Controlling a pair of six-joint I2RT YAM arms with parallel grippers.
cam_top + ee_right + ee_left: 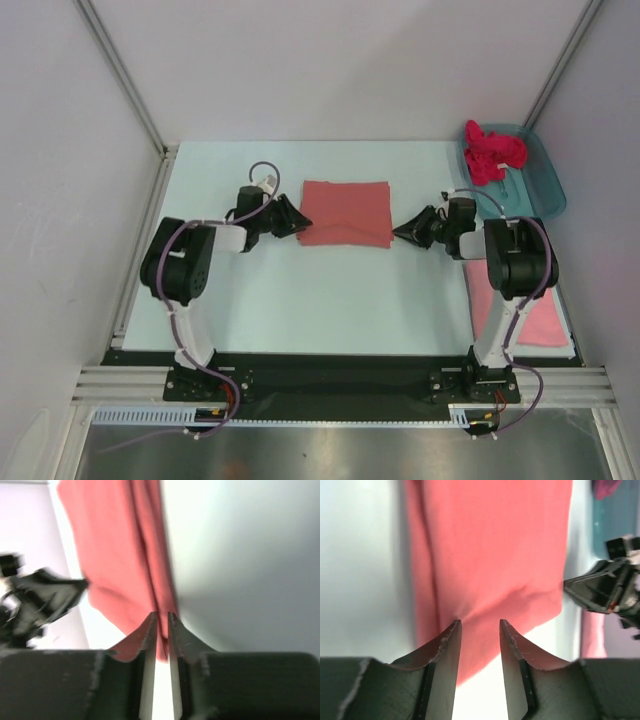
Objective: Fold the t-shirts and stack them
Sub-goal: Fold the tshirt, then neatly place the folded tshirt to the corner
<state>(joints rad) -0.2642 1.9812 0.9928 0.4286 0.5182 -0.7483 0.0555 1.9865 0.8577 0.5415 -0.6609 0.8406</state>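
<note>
White walls (300, 60) close in the pale table (330, 300) on three sides. We see the salmon-coral shirt (345, 213) lying folded into a flat rectangle near the middle, its edges roughly square to the table.

Our left claw (479, 622) sits at the shirt's left edge, close to the near corner. Its fingers are spread with the hem between the tips, and the fabric puckers against one finger. Our right claw (162, 615) meets the opposite edge, fingers pressed almost together and just opening to let go of the hem. The two claws face each other across the cloth.

Bare table stretches between the shirt's near edge and the arm bases. Another band lies between its far edge and the back wall.

At the far right corner the teal tub (545, 190) holds the crumpled magenta shirt (492, 152). The lighter pink shirt (545, 322) lies flat at the near right edge, partly under the right arm.
</note>
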